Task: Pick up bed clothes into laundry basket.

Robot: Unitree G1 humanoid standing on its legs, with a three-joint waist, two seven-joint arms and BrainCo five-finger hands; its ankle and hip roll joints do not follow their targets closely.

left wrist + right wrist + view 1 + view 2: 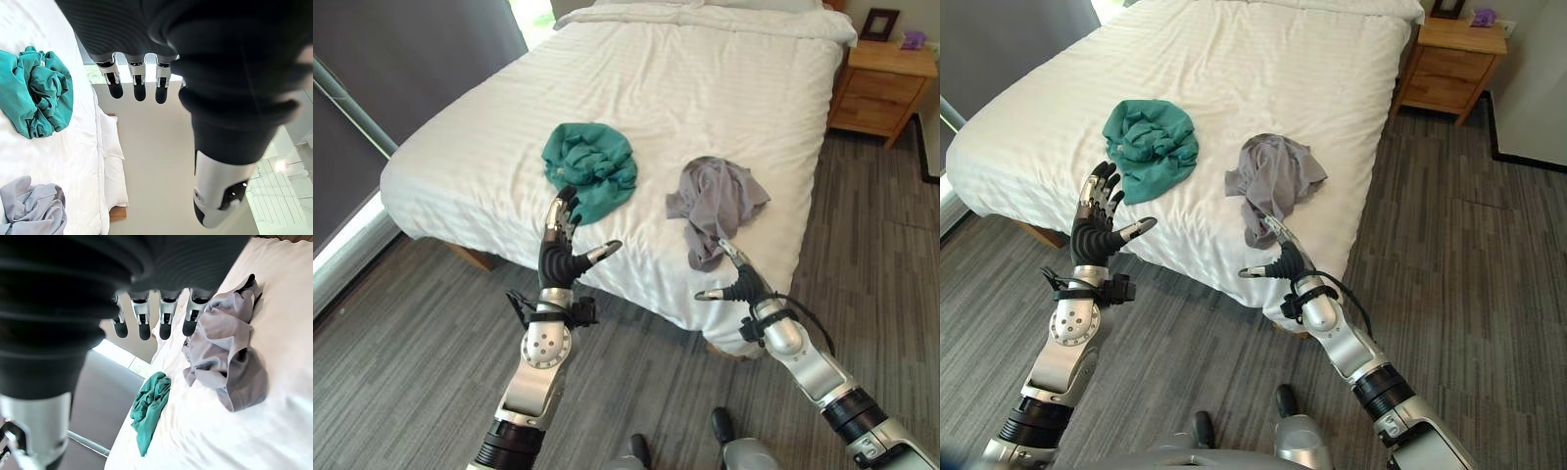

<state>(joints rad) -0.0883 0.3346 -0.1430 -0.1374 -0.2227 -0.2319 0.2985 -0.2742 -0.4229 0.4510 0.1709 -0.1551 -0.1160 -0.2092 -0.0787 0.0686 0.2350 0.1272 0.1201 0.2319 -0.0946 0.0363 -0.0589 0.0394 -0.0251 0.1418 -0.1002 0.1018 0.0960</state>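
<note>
Left eye view: grey garment (717, 201) lies just beyond right robot hand (741, 282), fingers spread, holding nothing

Bed (724, 69): white cover, faint tone-on-tone stripes. 2 garments on it: teal cloth (590, 166) at 9 o'clock, plain; grey cloth (715, 204) at 3 o'clock, plain pale grey with a lilac tinge. Pillows (113, 161): white. Nightstand (881, 86) at 1 o'clock: honey-brown wood. Frame (880, 23) on it: dark. Small object (913, 40) beside: purple. Floor (401, 343): grey, streaked plank pattern. Curtain (401, 59) at 10 o'clock: dark grey.
</note>
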